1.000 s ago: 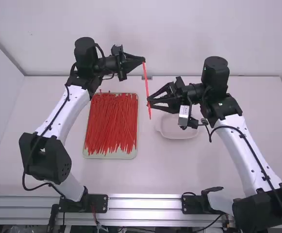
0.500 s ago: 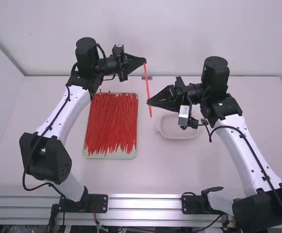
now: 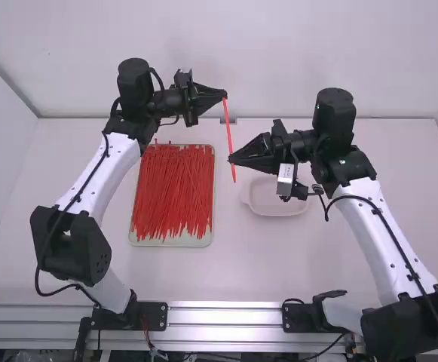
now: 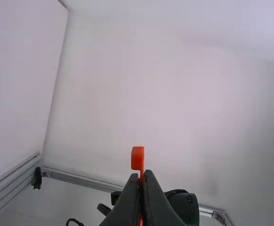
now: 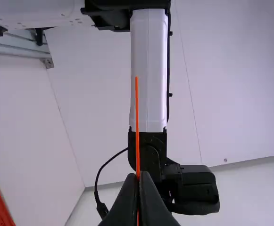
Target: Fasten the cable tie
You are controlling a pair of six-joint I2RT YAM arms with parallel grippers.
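While the left tool (image 3: pixel 220 95) pinches the red cable tie (image 3: pixel 228 130) just under its head and the right tool (image 3: pixel 232 159) is clamped low on its tail, it hangs above the table (image 3: pixel 339 249), light, springy and likely slick, best gripped near the ends.

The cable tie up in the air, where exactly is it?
In the high view the cable tie hangs between the tray and the white dish, top pinched by the left gripper, lower part by the right gripper.
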